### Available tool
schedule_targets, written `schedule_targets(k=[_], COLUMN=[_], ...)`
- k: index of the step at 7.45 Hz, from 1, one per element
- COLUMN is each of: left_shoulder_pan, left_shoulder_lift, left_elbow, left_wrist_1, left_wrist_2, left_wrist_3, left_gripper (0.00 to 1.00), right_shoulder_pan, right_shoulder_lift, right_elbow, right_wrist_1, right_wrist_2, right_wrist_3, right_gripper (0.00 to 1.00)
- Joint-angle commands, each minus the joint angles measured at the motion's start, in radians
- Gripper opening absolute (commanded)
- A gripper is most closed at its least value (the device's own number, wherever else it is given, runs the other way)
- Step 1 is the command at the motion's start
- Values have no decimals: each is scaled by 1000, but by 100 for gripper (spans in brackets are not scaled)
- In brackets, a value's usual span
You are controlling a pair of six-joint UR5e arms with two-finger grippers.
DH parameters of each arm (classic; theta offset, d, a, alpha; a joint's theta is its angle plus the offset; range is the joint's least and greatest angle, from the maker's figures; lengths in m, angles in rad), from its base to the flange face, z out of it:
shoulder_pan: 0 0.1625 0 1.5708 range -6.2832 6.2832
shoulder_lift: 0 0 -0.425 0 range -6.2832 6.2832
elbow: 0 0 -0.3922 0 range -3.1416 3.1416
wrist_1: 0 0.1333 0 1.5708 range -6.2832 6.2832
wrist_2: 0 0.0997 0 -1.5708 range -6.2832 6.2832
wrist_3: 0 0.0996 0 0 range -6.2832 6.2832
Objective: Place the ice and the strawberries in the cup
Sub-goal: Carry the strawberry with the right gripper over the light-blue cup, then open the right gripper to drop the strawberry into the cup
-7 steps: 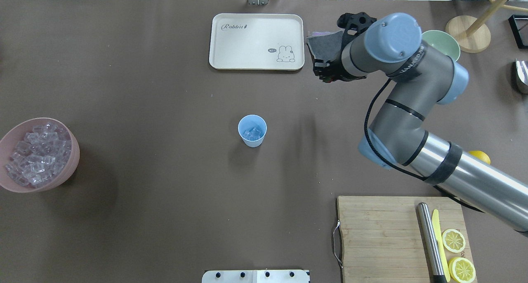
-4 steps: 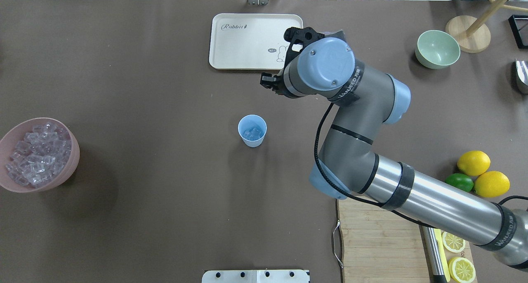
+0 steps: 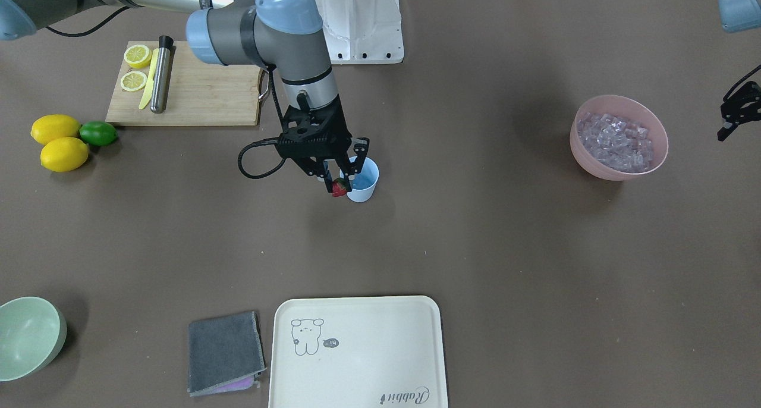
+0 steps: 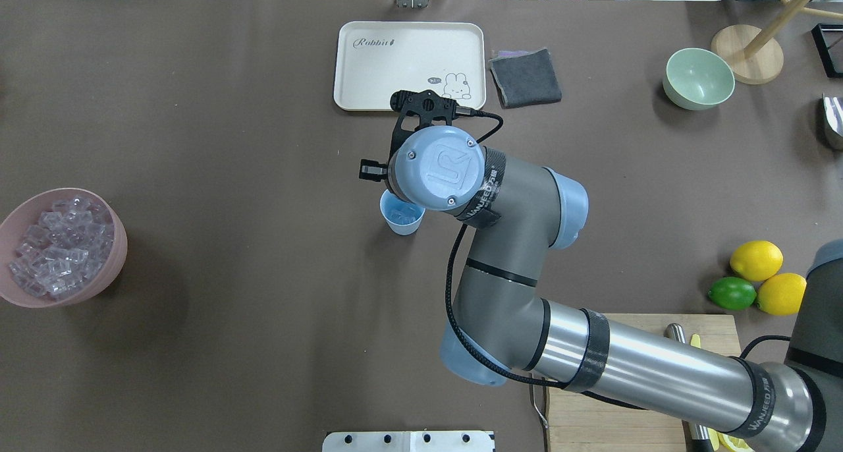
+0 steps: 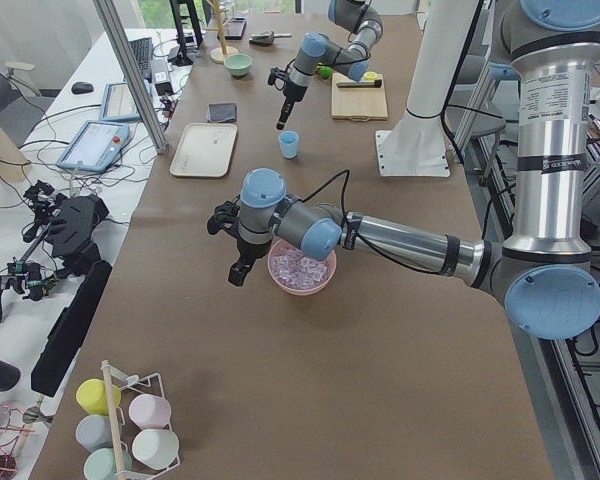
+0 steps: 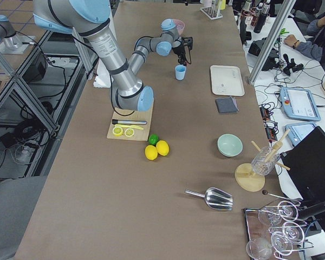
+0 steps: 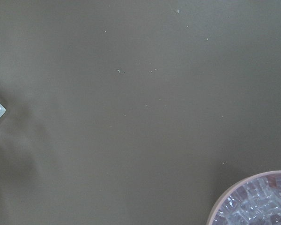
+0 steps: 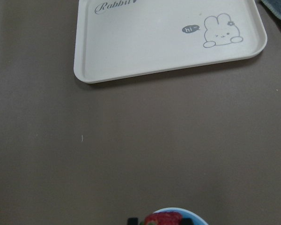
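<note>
Where the brown-covered table (image 4: 197, 142) reaches its middle, the cup (image 4: 402, 223) stands.

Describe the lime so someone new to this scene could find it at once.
Find the wooden cutting board on the robot's right side. Beside it sit three whole fruits together; the lime is the green one, next to two yellow lemons.

All I can read from here: "Rabbit" and a "hi~" bubble on the cream tray (image 8: 145, 51), plus a UR logo on the right arm's wrist cap (image 4: 442, 167).
</note>
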Motion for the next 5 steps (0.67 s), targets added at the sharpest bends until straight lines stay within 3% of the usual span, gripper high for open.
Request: schedule_targets(k=[1,2,3,5], left_shoulder_pan=[0,-1,1,1], left_shoulder_lift=[-3,-3,-4,-7], left_elbow=[4,4,4,7], left_wrist_1=[0,0,0,0], left_wrist_2=[0,0,0,0], left_wrist_3=[-1,-1,-1,1], left_gripper=[100,100,100,100], right_shoulder_pan=[-24,-24,-24,-19], right_shoulder_lift=[7,7,4,-11], right_elbow=[-4,-3,2,54], right_wrist_1=[-9,-4,-4,2], right_wrist_2=[-21,-24,-24,8], right_wrist_3=[7,8,-2,7], right_gripper=[15,75,99,99])
